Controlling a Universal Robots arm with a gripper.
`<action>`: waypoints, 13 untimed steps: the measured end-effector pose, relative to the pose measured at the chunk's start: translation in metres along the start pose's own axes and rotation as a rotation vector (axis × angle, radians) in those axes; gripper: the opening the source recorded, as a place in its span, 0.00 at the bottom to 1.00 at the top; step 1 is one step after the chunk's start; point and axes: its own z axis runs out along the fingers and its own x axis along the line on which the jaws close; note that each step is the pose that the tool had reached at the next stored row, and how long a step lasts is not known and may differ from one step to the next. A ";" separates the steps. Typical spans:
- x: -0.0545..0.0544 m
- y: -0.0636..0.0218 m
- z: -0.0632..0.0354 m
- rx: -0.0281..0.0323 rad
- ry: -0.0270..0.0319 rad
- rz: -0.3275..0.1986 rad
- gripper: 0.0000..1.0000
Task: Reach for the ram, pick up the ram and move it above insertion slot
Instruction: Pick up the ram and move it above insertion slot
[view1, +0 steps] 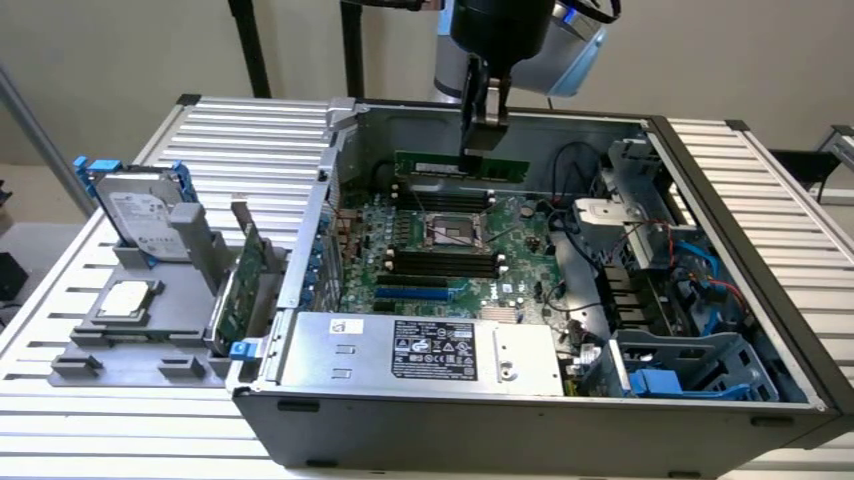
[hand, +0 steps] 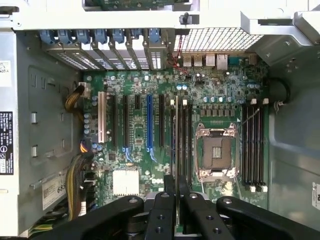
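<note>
While the open computer case (view1: 694, 250) lies on the slatted table (view1: 240, 125), its green motherboard (view1: 441, 250) faces up with the empty processor socket (view1: 451, 232) between two banks of dark memory slots (view1: 441, 265). The end effector (view1: 482, 125) hangs over the near bank, its fingers (hand: 165, 205) pinched on the ram (view1: 461, 165), which is held edge-down well above the board, apart from the slots.
</note>
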 end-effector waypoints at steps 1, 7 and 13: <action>-0.001 -0.0001 0.0003 0.0006 -0.0019 0.001 0.13; -0.004 -0.0020 0.0019 0.0036 -0.0074 0.003 0.13; -0.004 -0.0020 0.0019 0.0037 -0.0072 0.003 0.13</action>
